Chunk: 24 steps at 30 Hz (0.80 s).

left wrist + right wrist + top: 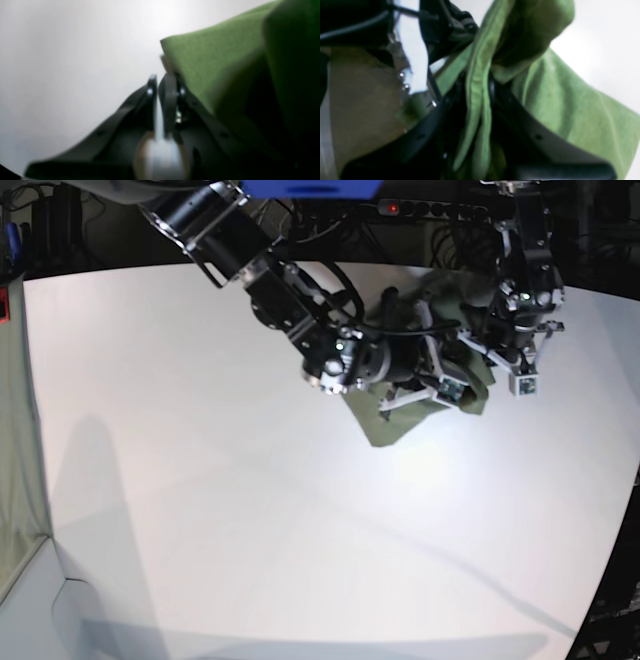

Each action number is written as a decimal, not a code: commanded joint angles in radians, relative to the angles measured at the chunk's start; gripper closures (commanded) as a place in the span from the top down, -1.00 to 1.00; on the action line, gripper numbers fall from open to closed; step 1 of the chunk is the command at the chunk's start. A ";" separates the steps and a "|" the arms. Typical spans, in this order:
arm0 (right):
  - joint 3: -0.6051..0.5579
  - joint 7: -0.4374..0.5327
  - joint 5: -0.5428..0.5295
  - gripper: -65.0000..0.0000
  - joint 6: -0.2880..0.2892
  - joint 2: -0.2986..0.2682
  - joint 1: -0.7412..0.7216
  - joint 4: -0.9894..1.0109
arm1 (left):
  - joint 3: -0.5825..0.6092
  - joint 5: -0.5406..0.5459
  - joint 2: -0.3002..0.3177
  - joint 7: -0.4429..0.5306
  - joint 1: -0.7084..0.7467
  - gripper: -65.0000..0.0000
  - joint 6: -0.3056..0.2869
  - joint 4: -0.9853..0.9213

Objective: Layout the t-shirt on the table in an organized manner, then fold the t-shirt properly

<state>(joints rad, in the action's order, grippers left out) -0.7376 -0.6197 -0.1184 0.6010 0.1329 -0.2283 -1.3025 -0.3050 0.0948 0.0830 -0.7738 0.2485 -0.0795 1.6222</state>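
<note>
Hanging limp, the soft t-shirt [570, 112] is bunching in the right gripper [477, 82]'s pinch; the left gripper [157, 82], closed beside it, is holding nothing; hems look best.

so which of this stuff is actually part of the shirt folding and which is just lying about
Part of the job:
- t-shirt
- table
- left end effector, shut
- right end effector, shut on the t-shirt

Just lying about:
- cables behind the table
- green cloth at the edge

There is one t-shirt [468, 392], one table [200, 480], and two grippers: a left gripper [158, 82] and a right gripper [477, 82].
</note>
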 commanded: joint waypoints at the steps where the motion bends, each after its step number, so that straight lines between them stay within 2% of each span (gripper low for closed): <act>1: -0.010 0.059 -0.034 -1.00 -0.011 0.024 -0.018 -0.010 | 0.002 0.003 -0.004 -0.055 0.010 -0.85 0.004 -0.004; 5: -0.041 0.113 -0.036 -1.00 -0.117 0.024 -0.047 0.048 | 0.002 0.003 -0.004 -0.055 0.010 -0.85 0.004 -0.004; 7: -0.041 0.136 -0.046 -1.00 -0.120 0.024 -0.061 0.080 | 0.002 0.003 -0.004 -0.055 0.019 -0.85 0.004 -0.004; 12: -0.041 0.149 -0.163 -1.00 -0.123 0.024 -0.112 0.113 | 0.002 0.003 -0.004 -0.055 0.022 -0.85 0.004 -0.004; 17: -0.041 0.149 -0.174 -0.98 -0.123 0.024 -0.127 0.131 | 0.002 0.003 -0.004 -0.055 0.022 -0.85 0.004 -0.001; 21: -0.046 0.149 -0.174 -0.65 -0.123 0.024 -0.122 0.131 | 0.000 0.003 -0.004 -0.055 0.022 -0.85 0.002 0.008; 24: -0.089 0.146 -0.174 -0.30 -0.123 0.024 -0.122 0.126 | 0.000 0.003 -0.004 -0.055 0.022 -0.85 0.002 0.008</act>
<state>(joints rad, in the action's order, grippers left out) -0.8249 -0.4957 -0.2729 0.4736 0.1387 -0.3317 -1.1557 -0.3058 0.0967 0.0807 -0.7742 0.2573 -0.0769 1.6306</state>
